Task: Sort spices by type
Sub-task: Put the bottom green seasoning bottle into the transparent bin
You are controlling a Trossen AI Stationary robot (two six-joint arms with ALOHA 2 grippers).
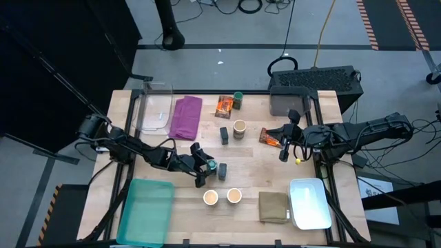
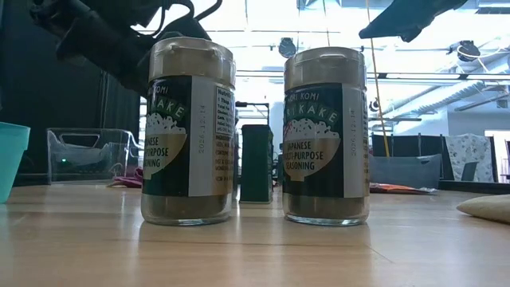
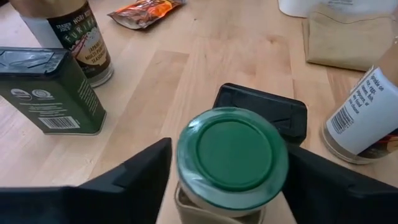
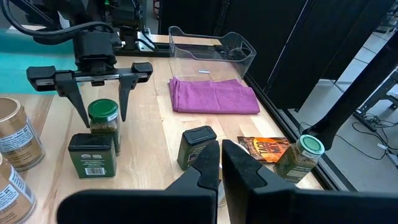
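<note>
My left gripper (image 1: 207, 169) is open. Its fingers stand on either side of an upright green-lidded jar (image 3: 231, 158), near its lid, and I see no touch in the right wrist view (image 4: 102, 118). A dark block (image 3: 261, 112) stands just beyond that jar. My right gripper (image 4: 221, 165) is shut and holds nothing. It hovers right of centre (image 1: 284, 148), beside an orange packet (image 1: 270, 138). A second dark block (image 1: 224, 134) and a tan-topped jar (image 1: 239, 128) stand mid-table. Two more jars (image 1: 211, 198) (image 1: 233, 195) stand near the front. Another jar (image 1: 238, 100) and packet (image 1: 224, 105) are at the far edge.
A purple cloth (image 1: 186, 117) and a clear bin (image 1: 155, 110) lie at the far left. A teal bin (image 1: 146, 210) sits at the near left. A white container (image 1: 310, 203) and an olive cloth (image 1: 273, 207) are at the near right. Bare wood lies between the two arms.
</note>
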